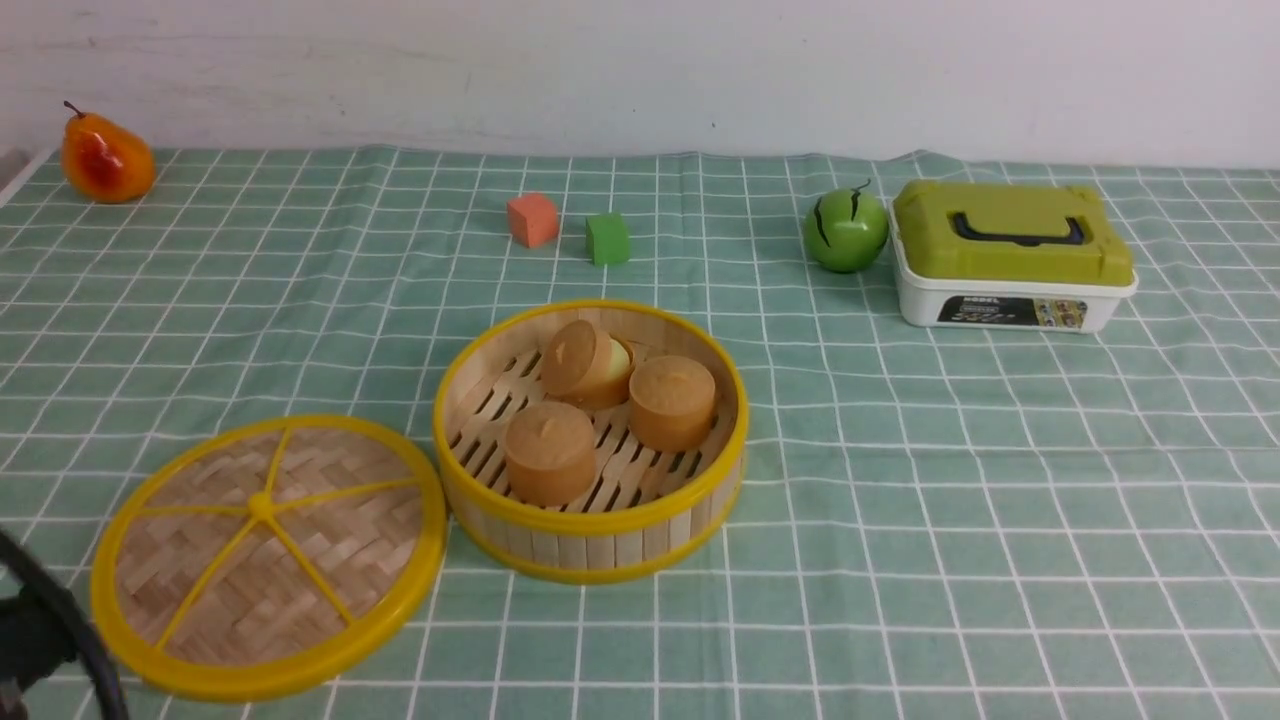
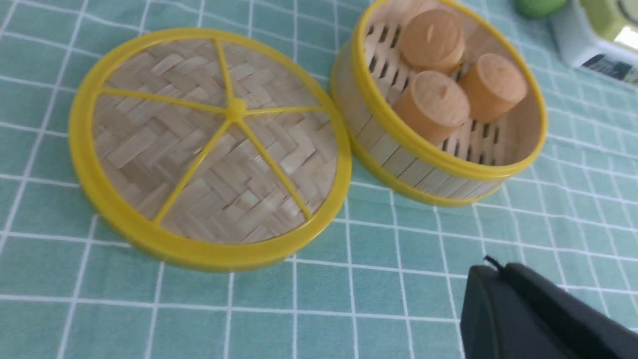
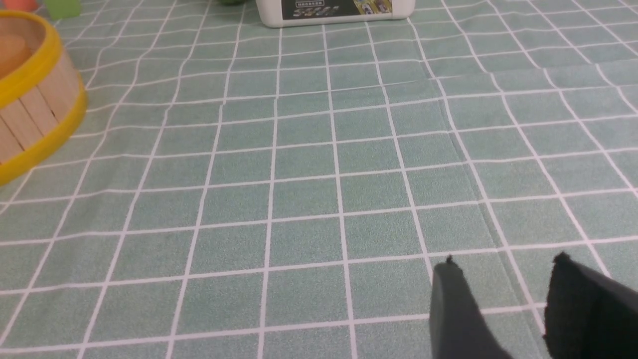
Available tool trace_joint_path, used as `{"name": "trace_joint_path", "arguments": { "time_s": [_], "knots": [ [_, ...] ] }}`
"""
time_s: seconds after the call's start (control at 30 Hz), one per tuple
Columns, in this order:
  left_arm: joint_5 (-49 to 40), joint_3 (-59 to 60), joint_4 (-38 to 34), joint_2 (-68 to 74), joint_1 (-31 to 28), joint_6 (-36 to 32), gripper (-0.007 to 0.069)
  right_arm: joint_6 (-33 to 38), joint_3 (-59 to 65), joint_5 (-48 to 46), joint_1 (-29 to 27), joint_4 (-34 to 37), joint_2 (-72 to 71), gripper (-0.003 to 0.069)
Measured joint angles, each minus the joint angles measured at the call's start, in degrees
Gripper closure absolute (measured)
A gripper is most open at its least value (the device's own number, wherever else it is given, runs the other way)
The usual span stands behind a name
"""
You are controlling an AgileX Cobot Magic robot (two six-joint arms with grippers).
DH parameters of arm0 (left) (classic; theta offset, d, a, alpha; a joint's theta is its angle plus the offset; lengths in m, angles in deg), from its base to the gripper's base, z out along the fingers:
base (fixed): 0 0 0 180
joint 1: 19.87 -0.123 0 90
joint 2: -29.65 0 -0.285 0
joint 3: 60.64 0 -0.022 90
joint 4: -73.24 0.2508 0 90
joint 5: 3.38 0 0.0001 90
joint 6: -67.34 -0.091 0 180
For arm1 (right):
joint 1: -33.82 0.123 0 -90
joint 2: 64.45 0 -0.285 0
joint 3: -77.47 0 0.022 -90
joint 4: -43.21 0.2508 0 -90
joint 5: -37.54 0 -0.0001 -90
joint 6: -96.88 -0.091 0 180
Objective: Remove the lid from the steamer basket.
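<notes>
The left hand shows only one dark finger, clear of everything, and it is closed. The lid lies flat on the surface at the near left, its rim right beside the steamer basket, probably for that arm's easy reach. The basket stands uncovered with three brown cakes inside, so the job looks done. Far right, the white box bears a label too small to read. The right hand hangs empty, fingers apart.
</notes>
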Motion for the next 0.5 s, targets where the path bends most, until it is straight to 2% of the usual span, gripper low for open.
{"name": "trace_joint_path", "arguments": {
  "time_s": [0.23, 0.5],
  "knots": [
    [6.5, 8.5, -6.4, -6.2, 0.0, -4.5, 0.0637, 0.0, 0.0, 0.0, 0.0, 0.0, 0.0, 0.0417],
    [12.5, 9.5, -8.2, -6.2, 0.0, -5.0, 0.0637, 0.0, 0.0, 0.0, 0.0, 0.0, 0.0, 0.0417]
  ]
}}
